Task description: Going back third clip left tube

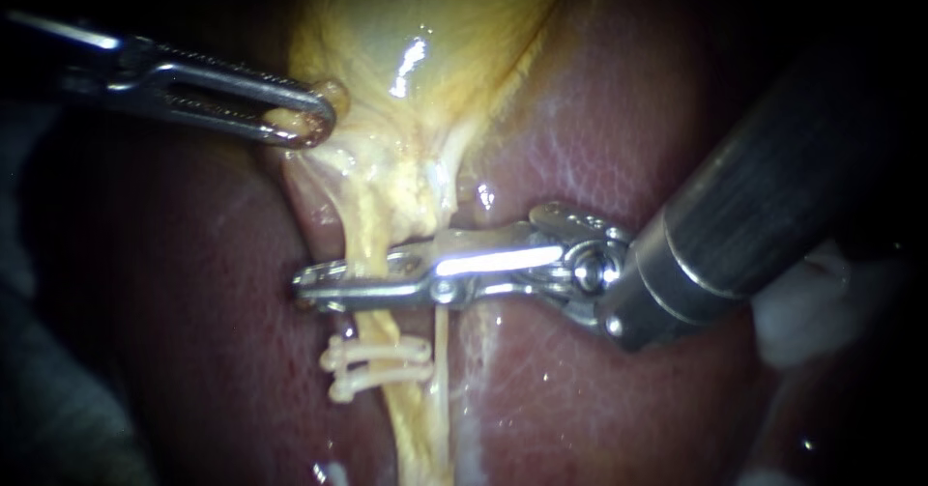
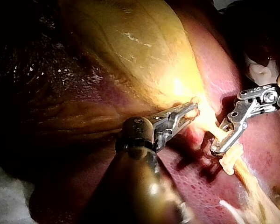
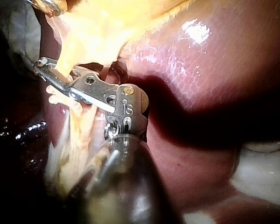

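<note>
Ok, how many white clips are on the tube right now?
2. The upper clip and lower clip cross the left tube just below the right instrument; it may hide another.

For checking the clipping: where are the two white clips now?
In the endoscope view, the two white clips sit one above the other across the left tube, just below the right instrument, over the liver.

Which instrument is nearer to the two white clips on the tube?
Right. The right instrument lies across the tube just above the clips; the left instrument grips the gallbladder, well away from them.
</note>
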`<control>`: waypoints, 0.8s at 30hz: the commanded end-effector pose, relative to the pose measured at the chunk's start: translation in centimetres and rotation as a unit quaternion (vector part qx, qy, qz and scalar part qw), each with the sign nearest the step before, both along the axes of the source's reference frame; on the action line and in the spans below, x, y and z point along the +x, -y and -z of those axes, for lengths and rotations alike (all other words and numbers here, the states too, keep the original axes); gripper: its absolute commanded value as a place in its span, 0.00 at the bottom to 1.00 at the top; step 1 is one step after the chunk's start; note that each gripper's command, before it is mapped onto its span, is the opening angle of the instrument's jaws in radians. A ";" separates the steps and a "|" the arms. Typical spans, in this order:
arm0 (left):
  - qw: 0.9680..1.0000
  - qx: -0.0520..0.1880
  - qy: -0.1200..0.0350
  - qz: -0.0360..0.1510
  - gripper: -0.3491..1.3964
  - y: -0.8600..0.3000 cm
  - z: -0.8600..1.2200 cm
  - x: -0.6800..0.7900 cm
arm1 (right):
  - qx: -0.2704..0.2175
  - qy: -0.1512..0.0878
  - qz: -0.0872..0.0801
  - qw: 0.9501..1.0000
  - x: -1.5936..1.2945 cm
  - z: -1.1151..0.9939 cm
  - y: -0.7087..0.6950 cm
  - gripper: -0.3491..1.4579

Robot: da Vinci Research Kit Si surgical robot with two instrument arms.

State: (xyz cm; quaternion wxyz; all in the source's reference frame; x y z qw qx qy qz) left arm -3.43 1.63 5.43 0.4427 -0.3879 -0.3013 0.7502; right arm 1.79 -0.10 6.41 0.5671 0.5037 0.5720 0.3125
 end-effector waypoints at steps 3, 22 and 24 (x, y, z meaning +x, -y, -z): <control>1.000 0.000 0.000 0.000 0.00 0.00 0.00 0.00 | -0.028 0.001 -0.011 1.000 0.05 -0.05 0.04 0.24; 1.000 0.000 0.000 0.000 0.00 0.01 0.00 0.01 | -0.186 0.073 -0.014 0.980 -0.16 -0.26 0.05 0.47; 1.000 0.000 0.000 0.000 0.00 0.01 0.00 0.02 | -0.224 0.076 -0.007 0.971 -0.28 -0.13 0.05 0.47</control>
